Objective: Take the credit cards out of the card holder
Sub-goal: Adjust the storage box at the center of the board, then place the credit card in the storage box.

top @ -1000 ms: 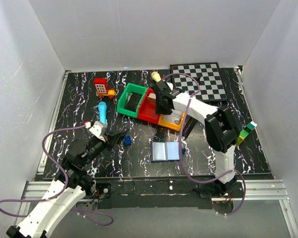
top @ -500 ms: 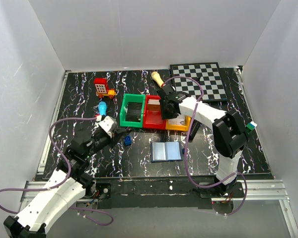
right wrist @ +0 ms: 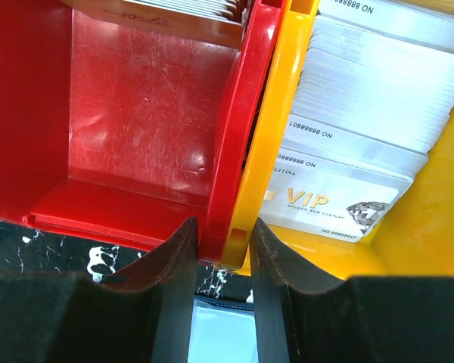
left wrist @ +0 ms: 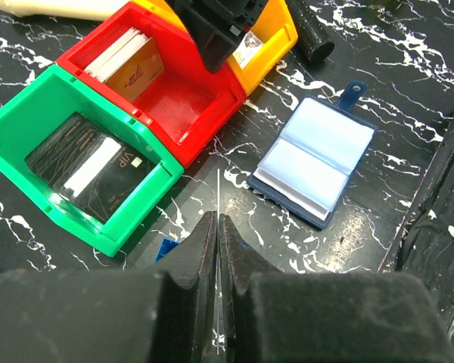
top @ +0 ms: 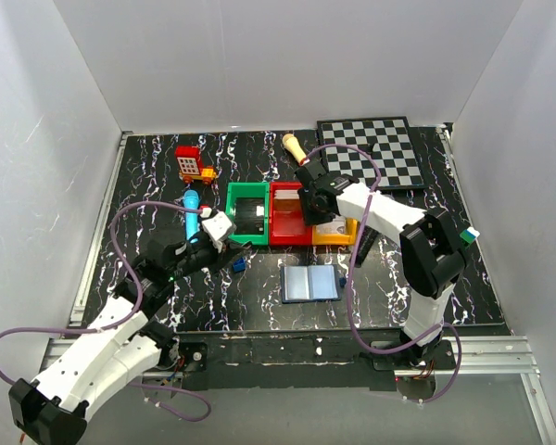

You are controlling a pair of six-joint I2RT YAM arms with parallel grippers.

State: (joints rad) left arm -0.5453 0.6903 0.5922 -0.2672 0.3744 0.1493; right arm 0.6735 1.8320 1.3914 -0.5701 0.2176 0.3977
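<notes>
Card holder [left wrist: 314, 162]: open flat on bench [left wrist: 408, 83]. Left tool [left wrist: 218, 224]: closed on a thin card. Right tool [right wrist: 222, 236]: clamped across adjoining walls of red bin [right wrist: 136, 113] and yellow bin [right wrist: 276, 91]

A: Top cam?
B: High over the table's [top: 148, 158] near edge, tilted toward the far edge, whole surface in frame.
A: Wrists?
B: Left: mid-range, angled down at green bin [left wrist: 136, 208] and card holder [left wrist: 312, 161]. Right: very close, straight down on the red bin [right wrist: 136, 113] / yellow bin [right wrist: 431, 257] shared wall. All three see the red bin.
</notes>
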